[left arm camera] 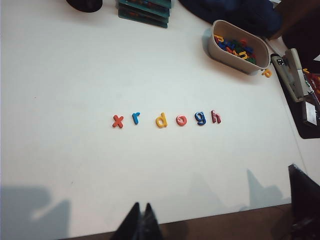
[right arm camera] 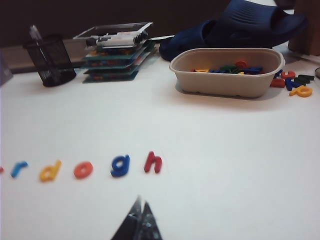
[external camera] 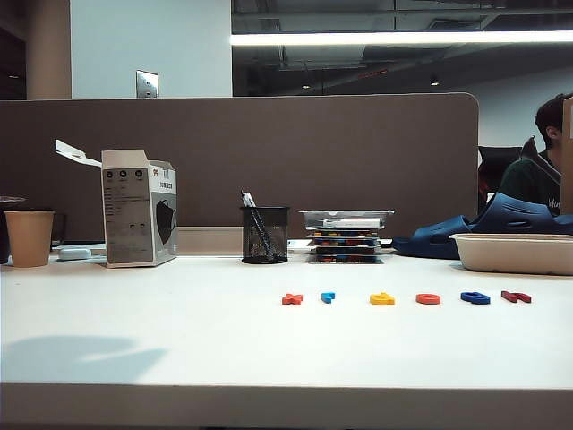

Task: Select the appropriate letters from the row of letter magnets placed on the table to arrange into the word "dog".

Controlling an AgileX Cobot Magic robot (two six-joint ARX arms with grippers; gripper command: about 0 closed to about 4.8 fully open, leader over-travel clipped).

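Observation:
A row of letter magnets lies on the white table [external camera: 179,331]: orange x [left arm camera: 118,121], light blue r [left arm camera: 136,118], yellow d [left arm camera: 161,120], orange-red o [left arm camera: 181,120], dark blue g [left arm camera: 200,118], dark red h [left arm camera: 216,117]. The exterior view shows the d [external camera: 382,298], o [external camera: 428,298] and g [external camera: 475,297] in the same row. My left gripper [left arm camera: 142,206] hangs shut and empty over the table's front edge, well short of the row. Also shut and empty, my right gripper [right arm camera: 141,202] is raised by the table's front edge at the right, well short of the g [right arm camera: 120,165] and h [right arm camera: 153,162]. Neither gripper shows in the exterior view.
A beige tub [right arm camera: 225,75] of spare letters stands behind the row's right end, loose letters [right arm camera: 292,82] beside it. At the back are a black mesh pen cup [external camera: 265,235], stacked trays [external camera: 346,236], a white carton [external camera: 139,209] and a paper cup [external camera: 29,237]. A stapler [left arm camera: 290,75] lies at the right.

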